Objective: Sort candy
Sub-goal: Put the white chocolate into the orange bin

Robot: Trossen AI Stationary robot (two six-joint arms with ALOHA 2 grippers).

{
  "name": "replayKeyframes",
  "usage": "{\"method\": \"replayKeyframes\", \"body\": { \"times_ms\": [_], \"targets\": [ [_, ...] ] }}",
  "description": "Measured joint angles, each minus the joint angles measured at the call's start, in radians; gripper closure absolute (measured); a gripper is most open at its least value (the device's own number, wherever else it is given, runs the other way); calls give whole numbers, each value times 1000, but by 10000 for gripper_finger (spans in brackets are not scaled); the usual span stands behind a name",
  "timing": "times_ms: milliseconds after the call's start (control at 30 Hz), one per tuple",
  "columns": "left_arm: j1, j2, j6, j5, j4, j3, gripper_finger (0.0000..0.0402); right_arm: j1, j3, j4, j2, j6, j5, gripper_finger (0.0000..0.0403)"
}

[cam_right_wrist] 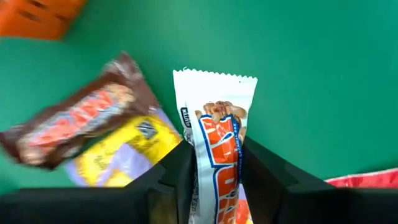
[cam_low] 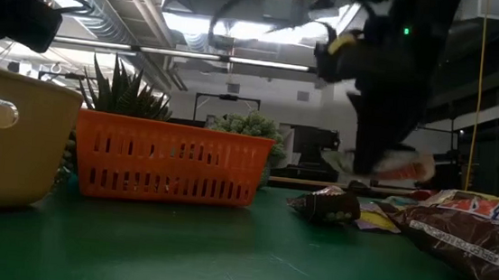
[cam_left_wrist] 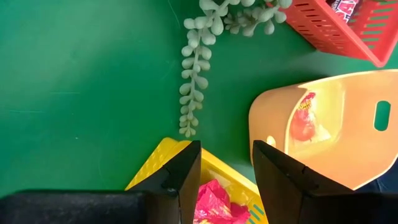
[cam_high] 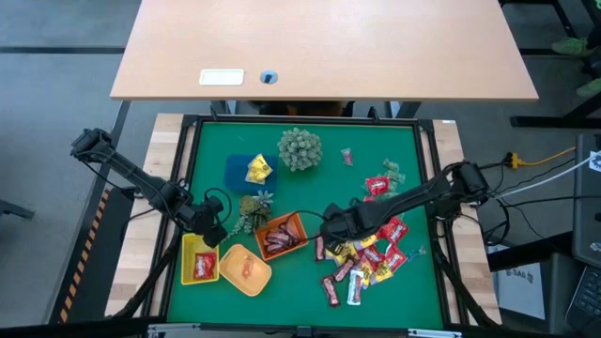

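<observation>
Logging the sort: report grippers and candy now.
Right gripper shut on white candy bar, above the candy pile. Left gripper open, empty, over yellow tray. Nothing blocking orange basket.

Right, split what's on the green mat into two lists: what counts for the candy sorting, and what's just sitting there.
For the job:
- candy pile
- white bar in the right claw
- orange basket
- yellow basket
- round tan tub
- blue tray
- left claw, over the yellow basket

Just sitting there:
- spiky green ball
- small leafy plant
</observation>
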Motion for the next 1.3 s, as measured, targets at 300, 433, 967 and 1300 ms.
{"method": "replayKeyframes", "body": {
  "times_ms": [300, 433, 967, 1300],
  "targets": [
    [0, 0, 0, 0, 0, 0, 271, 0, 1, 305, -71, -309, -34, 291],
    [0, 0, 0, 0, 0, 0, 271, 0, 3, 510, -68, -543, -52, 290],
    [0, 0, 0, -1, 0, 0, 271, -7, 2, 750, -66, -904, -43, 290],
    [0, 0, 0, -1, 0, 0, 271, -41, 2, 753, -66, -929, -42, 290]
  ]
}}
